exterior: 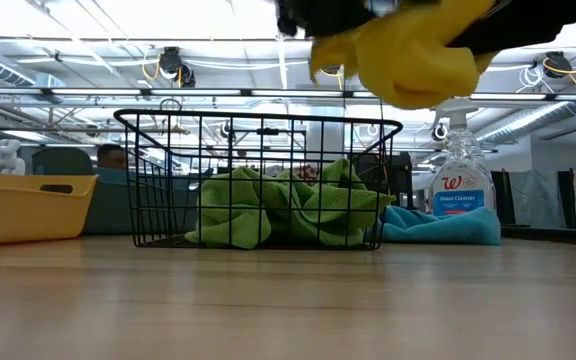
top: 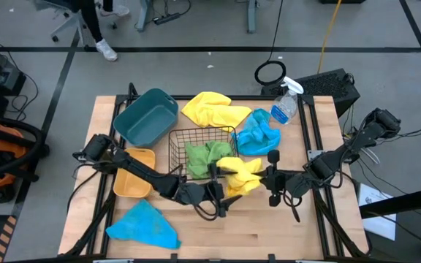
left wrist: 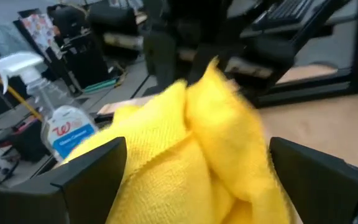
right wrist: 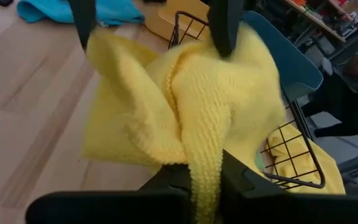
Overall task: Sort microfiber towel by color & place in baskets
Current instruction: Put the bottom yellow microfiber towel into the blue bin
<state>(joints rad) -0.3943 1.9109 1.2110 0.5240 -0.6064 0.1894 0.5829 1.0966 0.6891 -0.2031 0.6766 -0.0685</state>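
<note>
Yellow towel (exterior: 408, 62) hanging above the black wire basket (exterior: 258, 180)

Green towels (exterior: 288, 205) fill the basket on the table (exterior: 288, 300); a yellow-orange bin (exterior: 28, 205) sits to its left, a blue towel (exterior: 443, 225) and glass-cleaner spray bottle (exterior: 461, 180) to its right.

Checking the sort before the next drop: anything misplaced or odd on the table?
Nothing spilled or damaged. One oddity: the teal tub sits tilted on the table's far-left part. The green towels lie in the wire basket; the orange bin looks empty.
</note>
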